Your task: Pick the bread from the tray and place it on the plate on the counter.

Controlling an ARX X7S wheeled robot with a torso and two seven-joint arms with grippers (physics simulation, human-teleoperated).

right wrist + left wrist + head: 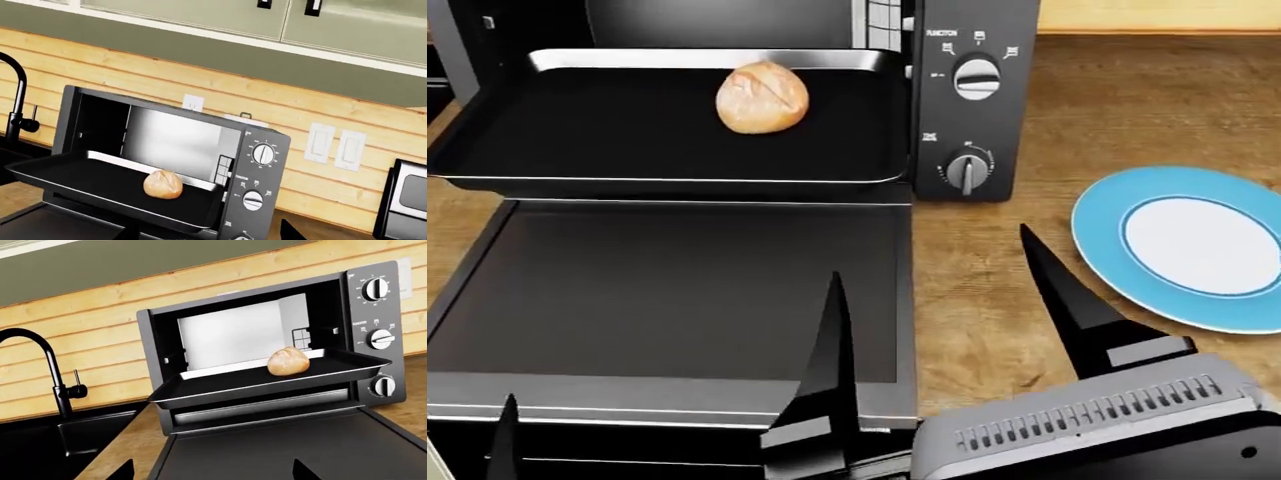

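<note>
The golden-brown bread [762, 96] sits near the back middle of the black tray [587, 140], which juts out of the open toaster oven. The bread [288, 361] shows in the left wrist view on the tray [200, 396], and the bread [163, 184] shows in the right wrist view too. The blue-rimmed plate [1101, 222] lies empty on the wood counter [1121, 110], right of the oven. My right gripper [929, 252] is open and straddles the door's right edge, well short of the bread. My left gripper [213, 471] is open and empty over the door's left side. Only one of its fingers [505, 445] shows in the head view.
The oven's dark glass door [667, 290] lies folded down flat in front of the tray. Its control panel with knobs [976, 78] stands between tray and plate. A black faucet [40, 355] and sink are to the left. Another appliance [402, 200] stands far right.
</note>
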